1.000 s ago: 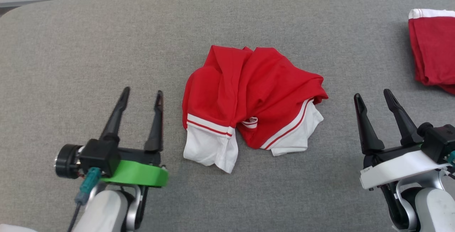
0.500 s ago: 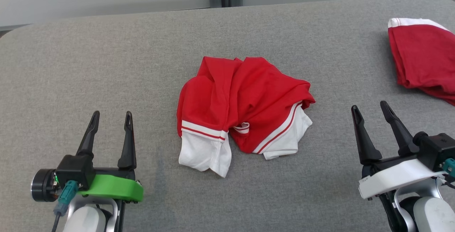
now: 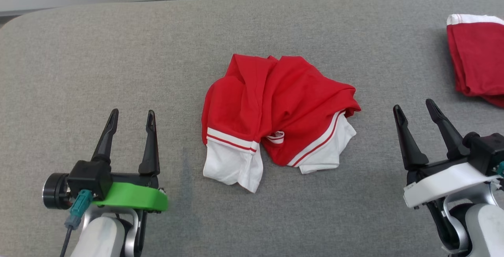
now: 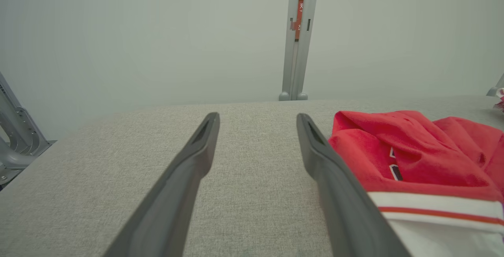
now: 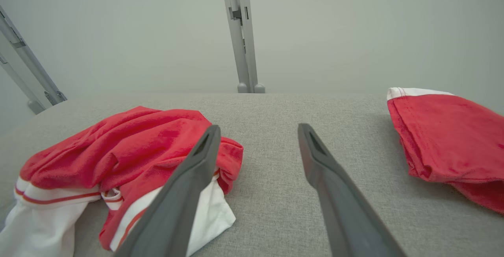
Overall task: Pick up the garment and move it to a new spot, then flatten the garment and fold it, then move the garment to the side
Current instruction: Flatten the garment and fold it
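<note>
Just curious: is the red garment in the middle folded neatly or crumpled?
Crumpled: the garment lies bunched in uneven creases on the table, white parts sticking out.

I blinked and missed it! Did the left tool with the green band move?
Yes. Against the crumpled red-and-white cloth garment, the left tool slid leftwards, away from it.

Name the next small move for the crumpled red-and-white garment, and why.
Probably ease the right claw toward the right edge of the garment. It and the left claw are open and empty, either side of the garment, touching nothing. The garment lies crumpled on the table, so pickup comes first.
</note>
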Motion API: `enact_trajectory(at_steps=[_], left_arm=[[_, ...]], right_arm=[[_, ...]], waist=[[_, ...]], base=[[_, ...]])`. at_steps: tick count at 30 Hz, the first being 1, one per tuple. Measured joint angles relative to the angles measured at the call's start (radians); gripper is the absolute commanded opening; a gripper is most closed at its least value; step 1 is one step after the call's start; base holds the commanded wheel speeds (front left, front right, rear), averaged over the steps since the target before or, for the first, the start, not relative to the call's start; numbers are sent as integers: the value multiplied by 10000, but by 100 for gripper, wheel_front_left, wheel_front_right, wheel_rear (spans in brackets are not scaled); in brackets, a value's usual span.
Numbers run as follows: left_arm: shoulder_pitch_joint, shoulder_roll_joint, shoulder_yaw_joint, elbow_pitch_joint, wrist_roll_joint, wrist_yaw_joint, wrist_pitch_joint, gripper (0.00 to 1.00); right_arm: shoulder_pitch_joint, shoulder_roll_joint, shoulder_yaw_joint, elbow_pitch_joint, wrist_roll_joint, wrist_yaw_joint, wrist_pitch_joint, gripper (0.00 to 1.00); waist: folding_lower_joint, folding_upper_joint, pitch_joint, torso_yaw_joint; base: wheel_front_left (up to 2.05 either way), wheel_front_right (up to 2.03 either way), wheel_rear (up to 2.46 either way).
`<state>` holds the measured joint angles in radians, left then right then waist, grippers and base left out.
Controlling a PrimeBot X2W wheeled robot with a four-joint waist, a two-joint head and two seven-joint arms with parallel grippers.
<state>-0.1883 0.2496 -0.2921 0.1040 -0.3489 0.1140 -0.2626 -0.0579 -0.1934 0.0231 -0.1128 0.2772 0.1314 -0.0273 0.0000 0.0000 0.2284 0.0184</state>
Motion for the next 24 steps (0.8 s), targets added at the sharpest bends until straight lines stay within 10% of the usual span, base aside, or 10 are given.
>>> enact_trajectory(at_steps=[19, 22, 24], left_arm=[[-1136, -1045, 84, 58, 633, -715, -15, 100], [-1127, -1076, 232, 100, 719, -790, -15, 100], [-1105, -1118, 288, 127, 802, -848, -15, 100]], right_arm=[[-2320, -1576, 1781, 2387, 1243, 0, 1605, 100], [-2412, -1705, 1977, 2477, 1638, 0, 1950, 0], [-2458, -1781, 2017, 2443, 1835, 0, 1946, 0]], waist=[[0, 0, 1376, 1274], [0, 0, 1374, 1276], [1, 0, 1325, 1228]], base=[[0, 0, 0], [0, 0, 0], [0, 0, 0]])
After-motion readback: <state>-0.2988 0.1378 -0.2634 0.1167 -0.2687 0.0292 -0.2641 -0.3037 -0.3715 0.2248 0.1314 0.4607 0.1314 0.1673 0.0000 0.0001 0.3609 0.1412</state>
